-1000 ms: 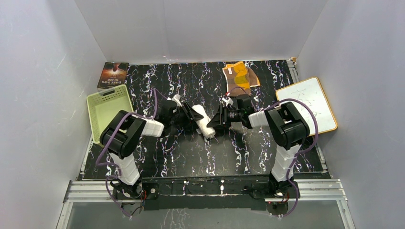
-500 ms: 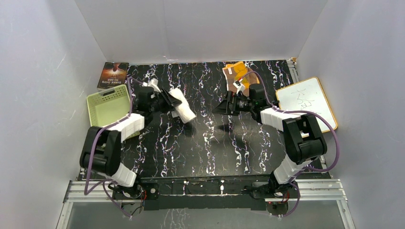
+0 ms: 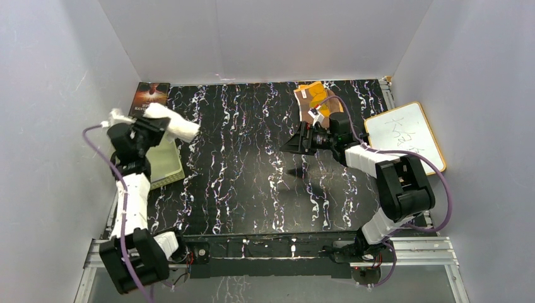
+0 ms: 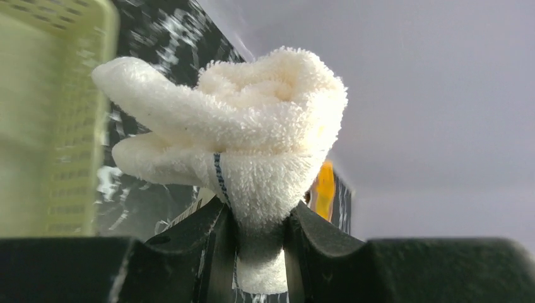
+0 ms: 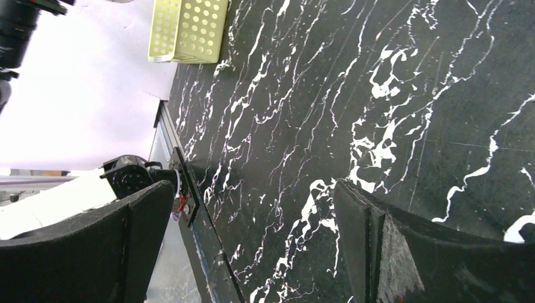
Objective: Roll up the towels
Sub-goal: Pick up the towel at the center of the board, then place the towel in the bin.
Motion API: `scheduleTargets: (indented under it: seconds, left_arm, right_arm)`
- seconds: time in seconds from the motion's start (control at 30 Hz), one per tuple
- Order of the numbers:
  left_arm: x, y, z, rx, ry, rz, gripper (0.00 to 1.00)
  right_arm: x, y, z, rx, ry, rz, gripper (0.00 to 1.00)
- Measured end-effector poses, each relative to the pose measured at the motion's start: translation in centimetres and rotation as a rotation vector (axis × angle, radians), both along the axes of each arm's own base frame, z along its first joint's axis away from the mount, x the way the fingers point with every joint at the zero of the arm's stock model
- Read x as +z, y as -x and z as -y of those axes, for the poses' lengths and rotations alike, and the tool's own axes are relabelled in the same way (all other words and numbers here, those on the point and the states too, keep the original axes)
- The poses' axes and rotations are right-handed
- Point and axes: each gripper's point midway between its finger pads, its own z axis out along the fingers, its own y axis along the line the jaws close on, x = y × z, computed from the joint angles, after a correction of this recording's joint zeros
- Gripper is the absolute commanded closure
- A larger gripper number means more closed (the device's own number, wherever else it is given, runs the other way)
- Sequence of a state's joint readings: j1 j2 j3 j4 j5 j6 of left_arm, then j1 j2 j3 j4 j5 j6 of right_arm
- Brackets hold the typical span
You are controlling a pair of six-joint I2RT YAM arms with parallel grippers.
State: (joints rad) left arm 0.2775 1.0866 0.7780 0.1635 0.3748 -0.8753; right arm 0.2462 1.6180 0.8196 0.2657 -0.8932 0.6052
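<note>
My left gripper (image 3: 158,124) is shut on the rolled cream-white towel (image 3: 173,125) and holds it in the air above the green basket (image 3: 140,146). In the left wrist view the towel (image 4: 252,139) bulges out above the two fingers (image 4: 211,246), pinched between them. The brown and yellow-orange towel (image 3: 315,101) lies crumpled on the table at the back, right of centre. My right gripper (image 3: 291,144) is open and empty, hovering above the table just in front of that towel. In the right wrist view (image 5: 252,246) only bare table shows between its fingers.
A book (image 3: 149,98) lies at the back left corner behind the basket. A white board with a wooden frame (image 3: 407,139) lies at the right edge. White walls enclose the black marbled table (image 3: 252,189) on three sides.
My left arm swung left and up with the rolled white towel, from the table's middle to above the basket. My right gripper let go of it, pulled back right and stays open.
</note>
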Motion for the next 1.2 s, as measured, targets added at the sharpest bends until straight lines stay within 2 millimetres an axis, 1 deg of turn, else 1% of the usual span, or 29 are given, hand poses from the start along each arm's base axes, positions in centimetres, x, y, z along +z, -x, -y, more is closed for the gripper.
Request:
scheduleTargets:
  seconds: [0.03, 0.07, 0.13, 0.2, 0.27, 0.3, 0.37, 0.57, 0.67, 0.8, 0.9, 1.03, 1.2]
  left_arm:
    - [0.0, 0.5, -1.8, 0.065, 0.026, 0.011, 0.74]
    - [-0.3, 0.9, -3.1, 0.114, 0.05, 0.012, 0.74]
    - [-1.3, 1.6, -6.1, 0.231, 0.118, 0.014, 0.74]
    - [-2.8, 2.1, -8.4, 0.326, 0.186, 0.011, 0.74]
    - [-4.7, 2.4, -9.9, 0.405, 0.256, -0.002, 0.74]
    - [-5.5, 2.4, -10.4, 0.432, 0.285, -0.01, 0.75]
    - [-6.3, 2.1, -11.1, 0.467, 0.32, -0.012, 0.75]
    - [-6.4, 1.1, -13.7, 0.582, 0.335, 0.079, 0.75]
    - [-6.9, 0.2, -15.1, 0.623, 0.33, 0.107, 0.76]
    - [-9.0, -1.1, -16.5, 0.652, 0.332, 0.09, 0.76]
    - [-10.6, -2.6, -17.4, 0.657, 0.345, 0.078, 0.76]
    - [-12.0, -4.0, -17.8, 0.654, 0.362, 0.078, 0.76]
    - [-13.3, -5.6, -17.5, 0.635, 0.366, 0.06, 0.74]
  right_arm:
    - [0.2, 0.1, -0.1, 0.001, -0.002, 0.002, 0.02]
    - [0.5, 0.3, -0.2, 0.005, -0.006, 0.008, 0.02]
    - [0.8, 0.7, -0.3, 0.013, -0.012, 0.014, 0.02]
    - [1.0, 1.2, -0.6, 0.023, -0.016, 0.016, 0.02]
    - [1.2, 1.8, -0.8, 0.036, -0.021, 0.016, 0.02]
    - [1.3, 2.0, -0.9, 0.04, -0.023, 0.016, 0.02]
    - [1.5, 2.4, -1.1, 0.052, -0.027, 0.023, 0.02]
    - [0.9, 3.9, -1.0, 0.067, -0.031, 0.01, 0.02]
    - [0.6, 4.3, -1.0, 0.072, -0.031, 0.001, 0.02]
    - [0.2, 5.0, -0.9, 0.084, -0.035, -0.01, 0.02]
    - [0.1, 5.2, -0.9, 0.089, -0.037, -0.012, 0.02]
    - [0.1, 5.3, -0.9, 0.095, -0.041, -0.008, 0.02]
    - [0.2, 5.7, -0.8, 0.102, -0.045, -0.006, 0.02]
